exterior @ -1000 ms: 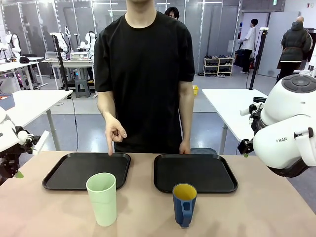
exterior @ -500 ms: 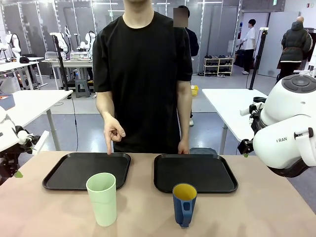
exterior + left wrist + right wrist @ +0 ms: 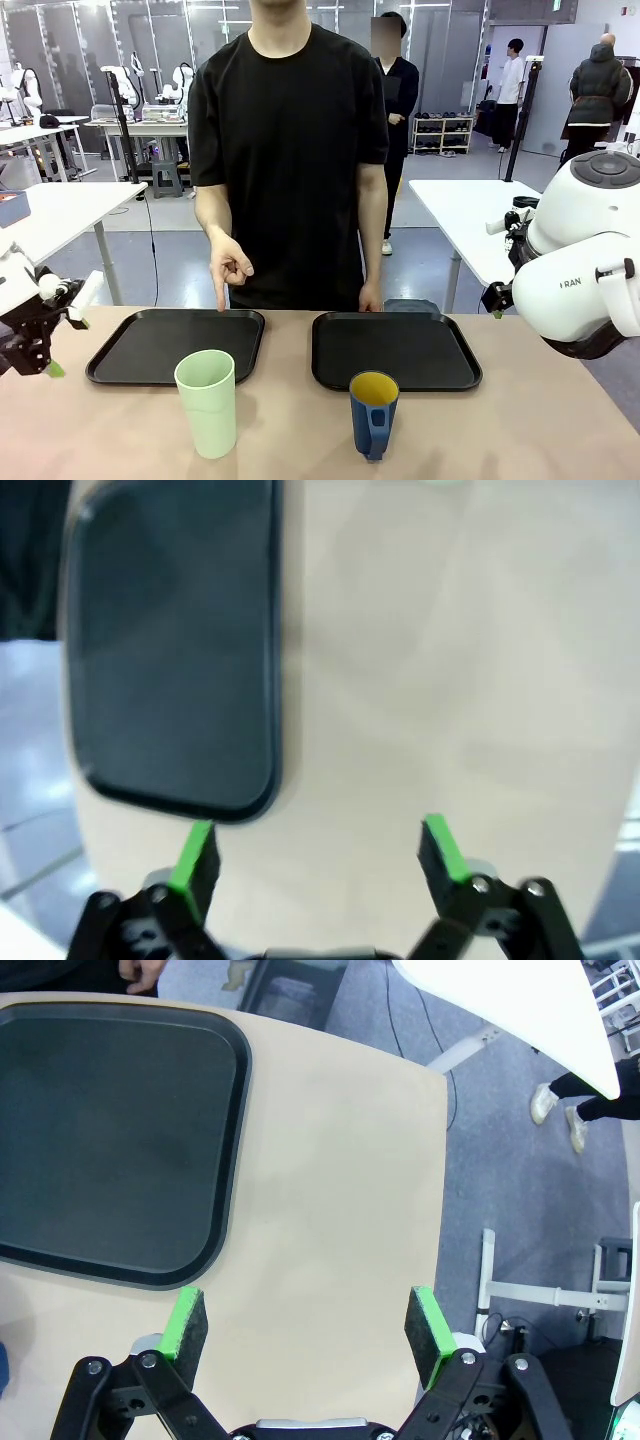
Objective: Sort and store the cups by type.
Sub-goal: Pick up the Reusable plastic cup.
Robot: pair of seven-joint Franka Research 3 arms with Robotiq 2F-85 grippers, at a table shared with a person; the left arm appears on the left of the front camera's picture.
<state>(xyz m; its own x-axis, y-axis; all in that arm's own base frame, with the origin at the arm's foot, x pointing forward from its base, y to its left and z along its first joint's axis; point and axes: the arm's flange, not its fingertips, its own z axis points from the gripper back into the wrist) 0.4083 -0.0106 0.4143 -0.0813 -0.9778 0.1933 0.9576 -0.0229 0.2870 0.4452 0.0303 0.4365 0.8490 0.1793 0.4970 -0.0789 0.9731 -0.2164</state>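
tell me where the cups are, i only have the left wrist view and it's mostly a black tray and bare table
observer: the green tumbler stands upright on the table, just on the robot's side of the left tray, not in it.
operator: and the mug
observer: the blue mug stands upright on the table in front of the right tray, handle turned toward the robot.
operator: person doing anything
observer: the person's hand points one finger down at the far edge of the left tray.
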